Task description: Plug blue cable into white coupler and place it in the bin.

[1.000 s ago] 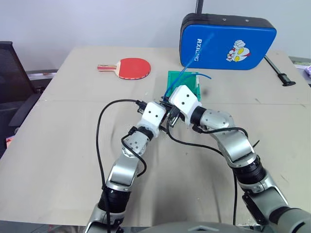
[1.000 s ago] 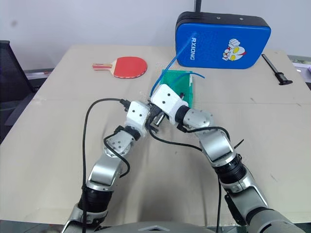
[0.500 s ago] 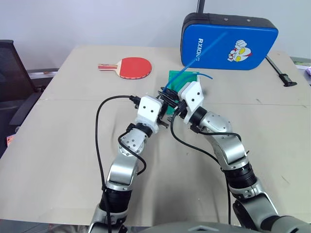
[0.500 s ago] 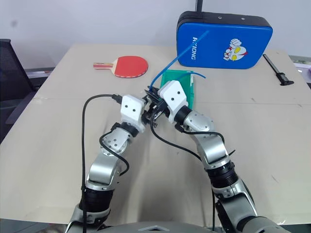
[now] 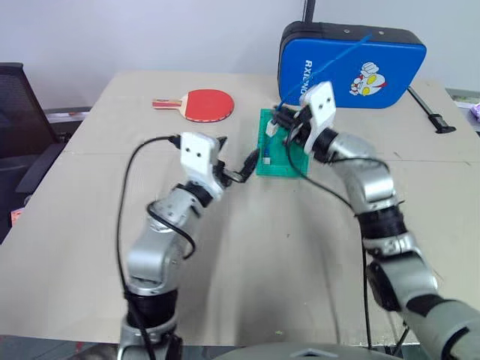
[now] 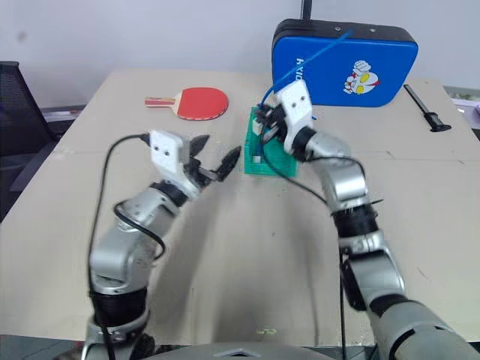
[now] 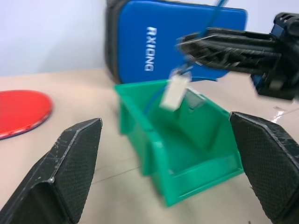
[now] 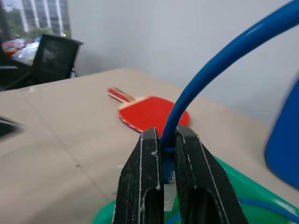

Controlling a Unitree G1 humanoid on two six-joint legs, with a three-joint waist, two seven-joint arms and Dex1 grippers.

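I judge the blue cable (image 5: 330, 64) light and springy; best held right at the plug end. Right gripper (image 8: 161, 154) is clamped there, white coupler (image 7: 173, 92) dangling below over the bin (image 5: 264, 167), centre-top of frame. Versus a second ago: left gripper (image 6: 214, 154) has let go, jaws now wide and empty, backed off left of the bin; right arm has carried the cable up.

Left gripper (image 6: 212, 156) is spread wide open with nothing between its fingers, arm bent at the elbow and raised. Right gripper (image 8: 167, 148) is pinched tight, that arm reaching forward, wrist up.
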